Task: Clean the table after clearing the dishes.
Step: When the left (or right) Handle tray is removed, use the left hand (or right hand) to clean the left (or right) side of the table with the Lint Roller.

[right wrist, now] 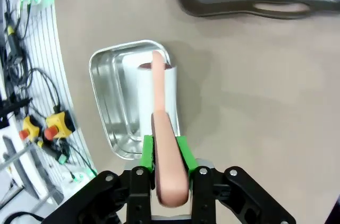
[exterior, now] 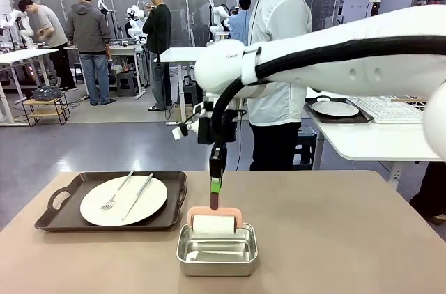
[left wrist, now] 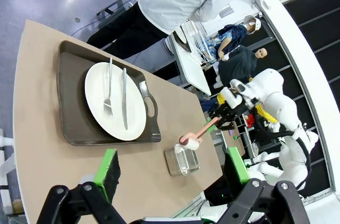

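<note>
We note the right gripper (exterior: 216, 187) clamped on the pink handle of a roller (exterior: 213, 224), its white roll in the pan (exterior: 187, 256) on the table (exterior: 334, 238). The left gripper (left wrist: 171, 163) is spread wide. The tray (exterior: 63, 219) with plate (exterior: 139, 193), fork (exterior: 115, 193) and knife (exterior: 138, 196) lies just left of the pan.

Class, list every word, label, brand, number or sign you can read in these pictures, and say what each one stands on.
No text can be read with certainty.
Small grey mark on the right arm: too small to read.
Keys of the keyboard on the far table: too blurred to read.
Plate, tray, pan, roller: no print seen.
</note>
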Tool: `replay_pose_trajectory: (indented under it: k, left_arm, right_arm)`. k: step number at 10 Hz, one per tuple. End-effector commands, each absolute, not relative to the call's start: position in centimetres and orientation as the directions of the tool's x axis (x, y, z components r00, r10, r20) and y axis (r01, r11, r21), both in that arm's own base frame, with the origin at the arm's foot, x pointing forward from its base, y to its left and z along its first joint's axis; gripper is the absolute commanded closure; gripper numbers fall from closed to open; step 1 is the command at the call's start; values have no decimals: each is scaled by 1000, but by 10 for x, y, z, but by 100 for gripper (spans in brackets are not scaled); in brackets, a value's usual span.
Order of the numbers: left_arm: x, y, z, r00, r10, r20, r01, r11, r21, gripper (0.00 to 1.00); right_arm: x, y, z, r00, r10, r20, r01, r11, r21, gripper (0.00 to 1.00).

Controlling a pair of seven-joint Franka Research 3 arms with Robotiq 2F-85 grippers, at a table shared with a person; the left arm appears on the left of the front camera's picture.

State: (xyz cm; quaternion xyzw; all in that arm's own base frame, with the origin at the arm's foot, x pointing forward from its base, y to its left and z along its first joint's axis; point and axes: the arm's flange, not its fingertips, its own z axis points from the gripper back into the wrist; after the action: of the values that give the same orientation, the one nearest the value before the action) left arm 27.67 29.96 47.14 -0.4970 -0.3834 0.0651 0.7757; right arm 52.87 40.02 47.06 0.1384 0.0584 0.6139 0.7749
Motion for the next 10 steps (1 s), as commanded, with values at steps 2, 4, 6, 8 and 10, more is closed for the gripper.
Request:
replay_pose_trajectory:
  k: [2,4,6,8,10]
  left_arm:
    - [275,301,474,694,483,535,285,498,-819,0]
    - [275,301,474,694,483,535,285,498,-819,0]
    - [275,301,474,694,483,535,285,498,-819,0]
    - [275,301,474,694,483,535,285,498,-819,0]
    - [275,301,474,694,483,535,285,498,-819,0]
  right_arm:
    - [511,322,502,556,797,236,-830,513,220,95]
    - [503,257,506,724,627,288,-689,672,269,95]
    - [490,201,509,844,430,321,-519,804,290,95]
    - [482,153,507,910,259,325,-364,874,322,95]
    - [489,144,496,860,382,339,-485,818,308,95]
